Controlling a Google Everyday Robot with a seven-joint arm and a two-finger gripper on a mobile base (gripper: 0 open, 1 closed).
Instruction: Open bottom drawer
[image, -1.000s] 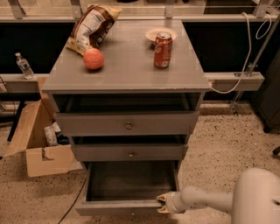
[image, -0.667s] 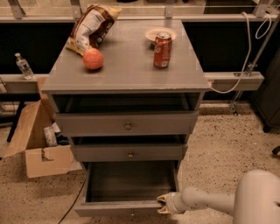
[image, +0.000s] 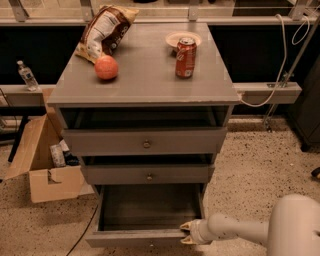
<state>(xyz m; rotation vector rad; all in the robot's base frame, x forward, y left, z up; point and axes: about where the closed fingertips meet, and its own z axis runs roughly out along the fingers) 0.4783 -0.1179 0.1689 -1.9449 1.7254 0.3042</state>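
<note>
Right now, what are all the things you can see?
Cabinet: one, grey, middle.
Top drawer: one, grey, slightly out.
Middle drawer: one, grey, slightly out.
Bottom drawer: one, grey, pulled well out.
Chip bag: one, brown-white, cabinet top, back left.
Fruit or ball: one, orange-red, beside the bag.
Soda can: one, red, upright, top right.
Small dish: one, pale, behind the can.
Water bottle: one, clear, left ledge.
Cardboard box: one, brown, open, floor left.
Cable: one, white, right.
Arm: one, white, lower right.
Pincer: one, pale, at the lowest drawer's right front corner.
</note>
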